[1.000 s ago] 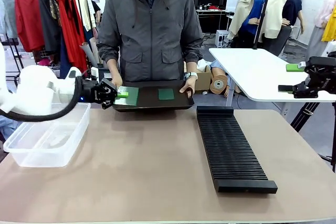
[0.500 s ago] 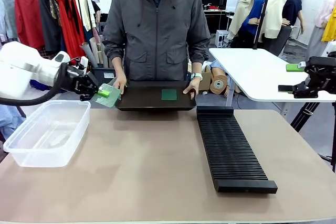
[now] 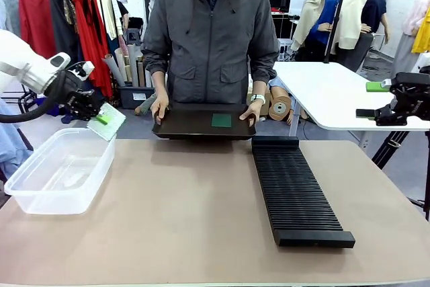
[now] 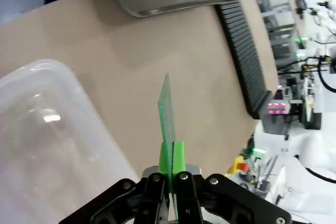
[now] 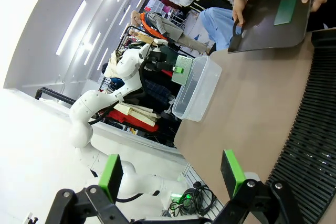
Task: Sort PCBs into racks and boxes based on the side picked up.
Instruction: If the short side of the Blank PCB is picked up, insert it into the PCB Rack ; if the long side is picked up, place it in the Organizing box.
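Frontally: left tool point(image 3: 101, 118), black with green pads, clamped on the middle of one edge of a thin, pale-green PCB point(image 3: 109, 123). The board hangs tilted in the air just above the far corner of the clear tub point(image 3: 59, 174), a colourless plastic box with rounded corners, rolled rim and low walls, set on the matte tan counter point(image 3: 201, 226). Ribbed black rack point(image 3: 295, 189), long and narrow, lies lengthwise right of centre. A person's hands point(image 3: 159, 107) grip both ends of a smooth black tray point(image 3: 185, 126) carrying a second PCB point(image 3: 222, 120), darker green, lying flat. Left wrist view: the held board seen edge-on, a thin speckled green sliver rising from between the closed pads, with the frosted tub wall to one side and the counter beyond. Right wrist view: right tool point(image 5: 170, 174), jaws spread wide, green pads well apart, the rack's ribs at the lower right edge.
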Motion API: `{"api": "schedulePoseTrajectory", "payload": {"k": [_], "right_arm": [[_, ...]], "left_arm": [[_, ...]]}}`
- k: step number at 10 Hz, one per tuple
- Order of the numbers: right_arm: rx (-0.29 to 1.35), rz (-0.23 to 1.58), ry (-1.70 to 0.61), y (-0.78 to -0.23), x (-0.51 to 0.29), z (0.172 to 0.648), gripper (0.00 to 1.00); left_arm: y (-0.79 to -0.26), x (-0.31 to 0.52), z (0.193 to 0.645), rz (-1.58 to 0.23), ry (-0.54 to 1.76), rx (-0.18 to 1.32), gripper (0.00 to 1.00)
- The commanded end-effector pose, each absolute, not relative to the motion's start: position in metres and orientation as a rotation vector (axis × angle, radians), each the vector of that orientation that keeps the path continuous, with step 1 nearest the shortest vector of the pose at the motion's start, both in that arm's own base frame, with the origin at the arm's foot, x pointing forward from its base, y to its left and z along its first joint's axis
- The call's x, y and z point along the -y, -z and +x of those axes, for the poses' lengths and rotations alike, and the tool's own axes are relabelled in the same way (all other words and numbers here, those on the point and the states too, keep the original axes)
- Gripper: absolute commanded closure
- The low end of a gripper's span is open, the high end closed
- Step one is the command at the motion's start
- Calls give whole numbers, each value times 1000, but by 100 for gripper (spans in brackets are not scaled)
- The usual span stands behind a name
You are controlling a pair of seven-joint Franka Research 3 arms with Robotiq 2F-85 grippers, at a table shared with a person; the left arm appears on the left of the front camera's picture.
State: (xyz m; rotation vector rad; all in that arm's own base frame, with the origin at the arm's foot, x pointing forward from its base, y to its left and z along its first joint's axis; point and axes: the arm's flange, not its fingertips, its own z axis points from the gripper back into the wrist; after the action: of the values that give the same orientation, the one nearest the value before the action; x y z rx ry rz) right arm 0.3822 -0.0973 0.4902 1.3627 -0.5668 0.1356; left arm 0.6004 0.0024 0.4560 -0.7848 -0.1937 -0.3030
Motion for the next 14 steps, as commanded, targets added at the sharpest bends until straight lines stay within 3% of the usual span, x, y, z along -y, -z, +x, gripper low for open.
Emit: {"api": "schedulePoseTrajectory", "payload": {"k": [1,5,14], "right_arm": [[571,1371,-138,-492,97,382,0],[571,1371,-138,-492,97,382,0],[571,1371,-138,-492,97,382,0]], "left_arm": [[-459,-14,590,-671,264,220,100],[-457,-35,590,-462,304,178,100],[-374,-42,573,-365,222,92,100]]}}
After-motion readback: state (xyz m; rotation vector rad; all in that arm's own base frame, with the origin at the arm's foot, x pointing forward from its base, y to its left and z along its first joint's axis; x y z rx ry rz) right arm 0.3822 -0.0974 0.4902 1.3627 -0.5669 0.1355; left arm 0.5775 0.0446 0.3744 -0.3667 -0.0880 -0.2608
